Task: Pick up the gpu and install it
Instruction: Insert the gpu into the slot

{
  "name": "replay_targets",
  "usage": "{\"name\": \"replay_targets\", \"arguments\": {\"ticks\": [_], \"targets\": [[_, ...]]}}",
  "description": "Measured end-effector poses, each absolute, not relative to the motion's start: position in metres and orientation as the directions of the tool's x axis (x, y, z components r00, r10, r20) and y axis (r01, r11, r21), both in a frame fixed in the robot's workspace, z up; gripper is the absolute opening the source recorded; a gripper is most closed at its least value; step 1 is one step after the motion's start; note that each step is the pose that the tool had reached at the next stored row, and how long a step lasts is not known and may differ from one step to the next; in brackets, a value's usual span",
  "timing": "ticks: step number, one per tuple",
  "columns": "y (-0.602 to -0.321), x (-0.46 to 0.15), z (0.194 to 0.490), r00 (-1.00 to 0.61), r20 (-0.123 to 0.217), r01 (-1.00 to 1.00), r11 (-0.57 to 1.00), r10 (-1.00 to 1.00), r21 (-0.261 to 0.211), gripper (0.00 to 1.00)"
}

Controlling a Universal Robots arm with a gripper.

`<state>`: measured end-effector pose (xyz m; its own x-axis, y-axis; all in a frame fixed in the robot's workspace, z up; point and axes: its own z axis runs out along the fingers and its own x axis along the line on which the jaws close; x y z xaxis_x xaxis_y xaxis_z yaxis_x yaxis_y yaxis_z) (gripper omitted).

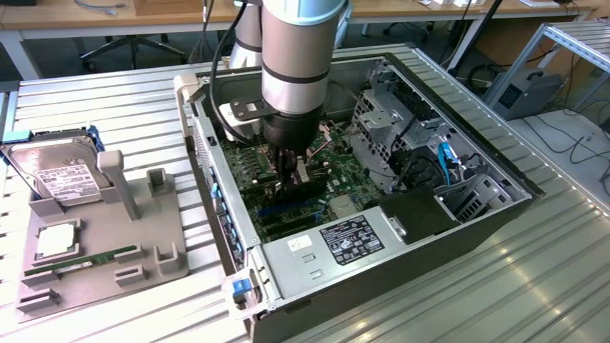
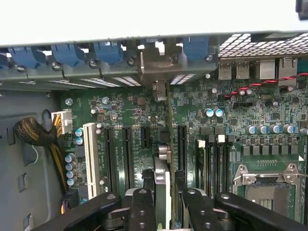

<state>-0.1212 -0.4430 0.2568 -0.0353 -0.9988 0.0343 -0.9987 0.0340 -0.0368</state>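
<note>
My gripper (image 1: 291,179) reaches down into the open computer case (image 1: 476,221), low over the green motherboard (image 2: 125,110). It is shut on the gpu (image 2: 162,185), a thin dark card seen edge-on between the two black fingers (image 2: 142,209). The card stands upright along a black expansion slot, and I cannot tell whether it touches the slot. Its pale metal bracket (image 2: 155,72) sits at the case's rear slot openings. In the exterior view the gpu (image 1: 297,191) shows as a dark slab below the wrist.
Blue retention clips (image 2: 67,53) line the rear wall beside the bracket. A white slot (image 2: 90,159), the CPU socket (image 2: 269,187), power supply (image 1: 343,239) and drive cage (image 1: 381,121) surround the card. Outside the case, a grey fixture (image 1: 96,279) holds a hard drive (image 1: 57,179) and memory stick (image 1: 81,264).
</note>
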Motion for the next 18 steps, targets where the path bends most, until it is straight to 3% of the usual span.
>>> {"name": "replay_targets", "arguments": {"ticks": [12, 18], "targets": [[-0.442, -0.1213, 0.2602, -0.035, 0.057, -0.999, 0.033, -0.998, -0.038, 0.27], [-0.441, -0.1212, 0.2613, -0.035, 0.087, -0.999, 0.032, -0.996, -0.038, 0.27]]}}
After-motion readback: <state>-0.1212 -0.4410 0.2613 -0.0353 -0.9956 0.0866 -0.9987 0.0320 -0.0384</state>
